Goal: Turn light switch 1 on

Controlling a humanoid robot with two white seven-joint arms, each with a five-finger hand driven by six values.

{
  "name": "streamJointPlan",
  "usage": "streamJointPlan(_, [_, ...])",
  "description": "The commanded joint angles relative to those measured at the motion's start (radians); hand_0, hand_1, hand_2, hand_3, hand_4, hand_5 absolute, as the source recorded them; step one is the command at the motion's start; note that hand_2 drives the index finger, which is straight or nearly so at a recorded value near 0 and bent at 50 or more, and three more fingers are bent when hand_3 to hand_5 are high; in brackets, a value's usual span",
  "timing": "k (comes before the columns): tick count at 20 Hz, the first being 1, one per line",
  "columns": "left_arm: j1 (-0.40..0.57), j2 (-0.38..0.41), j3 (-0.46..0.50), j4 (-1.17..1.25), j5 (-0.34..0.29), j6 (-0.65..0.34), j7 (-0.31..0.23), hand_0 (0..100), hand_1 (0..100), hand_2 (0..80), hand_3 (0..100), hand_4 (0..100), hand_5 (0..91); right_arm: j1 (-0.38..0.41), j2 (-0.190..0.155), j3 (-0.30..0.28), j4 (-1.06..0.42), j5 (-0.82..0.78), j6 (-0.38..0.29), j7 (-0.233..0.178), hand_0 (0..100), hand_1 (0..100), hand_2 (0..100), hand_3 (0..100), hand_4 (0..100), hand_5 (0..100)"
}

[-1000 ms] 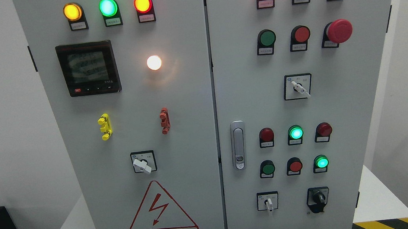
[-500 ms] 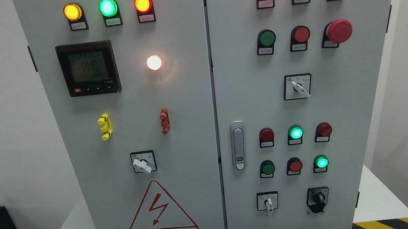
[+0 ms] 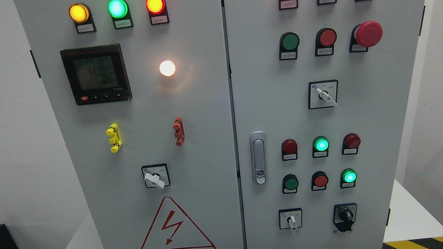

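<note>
No part of robot body in view: no arm, hand, finger, cable, screw or marking of its own inside head camera's picture. Nothing comes in from lower left, lower right or bottom edge. Colours and shapes of body cannot be told from this 1 view. Dark shape at bottom left corner possibly separate equipment, not robot; too dim to tell.
</note>
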Motion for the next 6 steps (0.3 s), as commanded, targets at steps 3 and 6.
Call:
streamJointPlan(3, [-0.015,-0.02,-0.032,0.082,0.003,0.008,-0.002,19,3,0.0,0,0,0.0,0.0,0.0,0.0,0.0,-0.025,0.0,0.001,0,0,0,0,0,0])
streamJointPlan(6, [-0.018,-0.019,-0.031,0.08,0.003,0.008,-0.001,19,2,0.0,0,0,0.0,0.0,0.0,0.0,0.0,-0.025,0.0,0.001,0,0,0,0,0,0])
